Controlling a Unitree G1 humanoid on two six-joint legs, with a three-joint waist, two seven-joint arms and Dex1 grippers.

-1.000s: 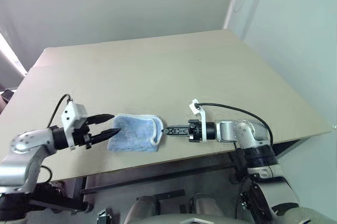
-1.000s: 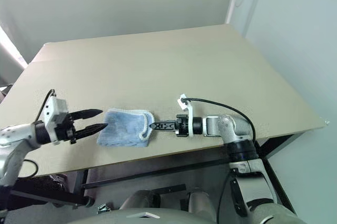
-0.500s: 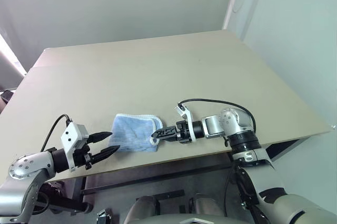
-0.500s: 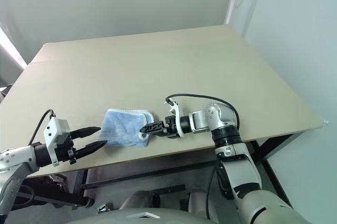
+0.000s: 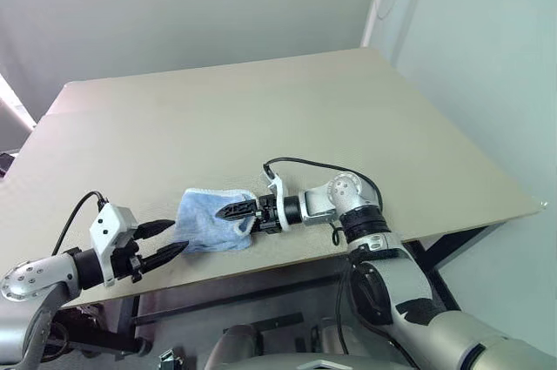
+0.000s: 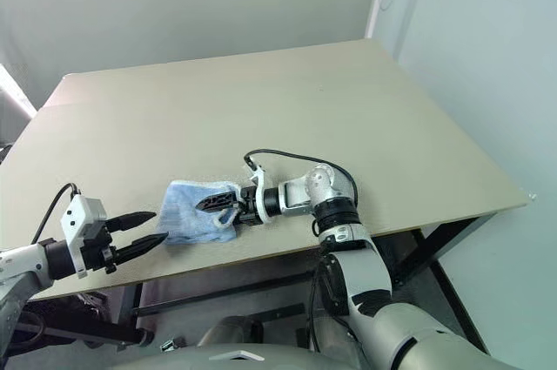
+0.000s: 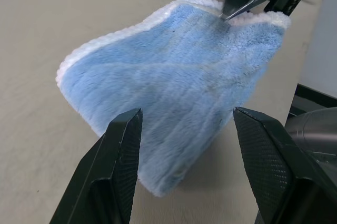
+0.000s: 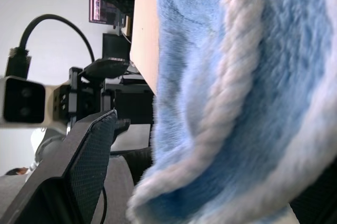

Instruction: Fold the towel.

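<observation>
The towel (image 7: pixel 174 92) is light blue terry with whitish stitched edging. The table (image 5: pixel 261 117) is plain beige. Both grippers, left (image 5: pixel 161 242) and right (image 5: pixel 237 210), have black fingers.

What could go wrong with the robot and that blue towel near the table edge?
The small light blue terry-cloth towel lies close to the beige table's front edge, so a push from the open right claw, which is over it, might slide it off. The open left claw holds nothing, so the fold may spring open.
</observation>
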